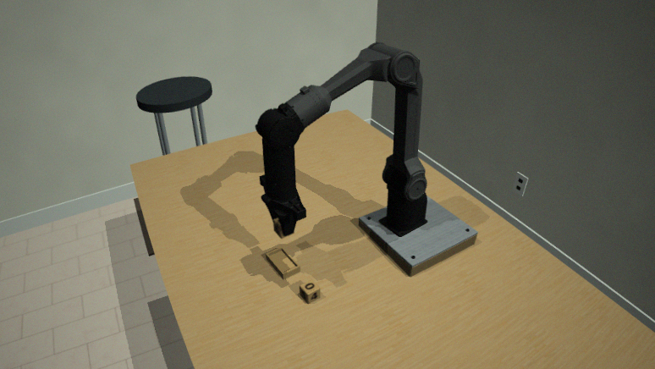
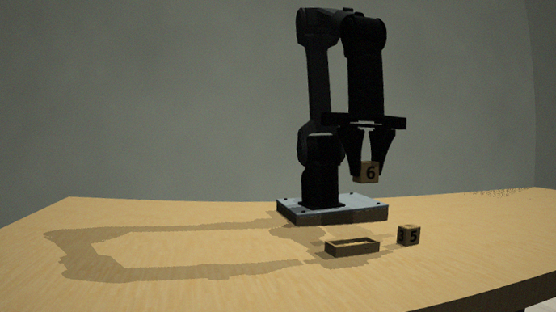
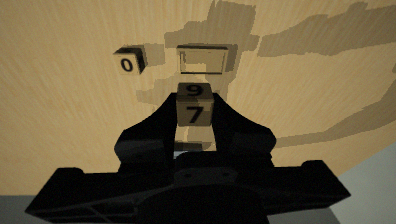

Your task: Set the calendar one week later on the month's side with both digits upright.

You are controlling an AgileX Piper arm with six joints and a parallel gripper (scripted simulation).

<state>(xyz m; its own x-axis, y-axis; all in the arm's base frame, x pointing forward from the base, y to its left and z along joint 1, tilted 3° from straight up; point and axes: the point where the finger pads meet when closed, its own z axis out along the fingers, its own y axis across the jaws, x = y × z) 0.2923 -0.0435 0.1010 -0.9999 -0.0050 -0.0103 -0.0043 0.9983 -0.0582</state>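
Observation:
My gripper (image 2: 367, 172) is shut on a wooden digit cube (image 2: 367, 172) and holds it well above the table, over the tray. The cube shows 6 in the exterior view, and 7 and 9 in the wrist view (image 3: 195, 107). In the top view the gripper (image 1: 283, 227) mostly hides it. The small wooden tray (image 1: 282, 261) lies flat and empty on the table, also in the exterior view (image 2: 352, 246) and in the wrist view (image 3: 202, 59). The second cube (image 1: 310, 292) stands on the table beside the tray, apart from it, with 0 on top; the exterior view shows its 3 and 5 faces (image 2: 409, 234).
The arm's grey base plate (image 1: 417, 235) stands on the table to the right of the tray. A dark round stool (image 1: 173, 94) stands beyond the table's far edge. The table's near left edge runs close to the tray.

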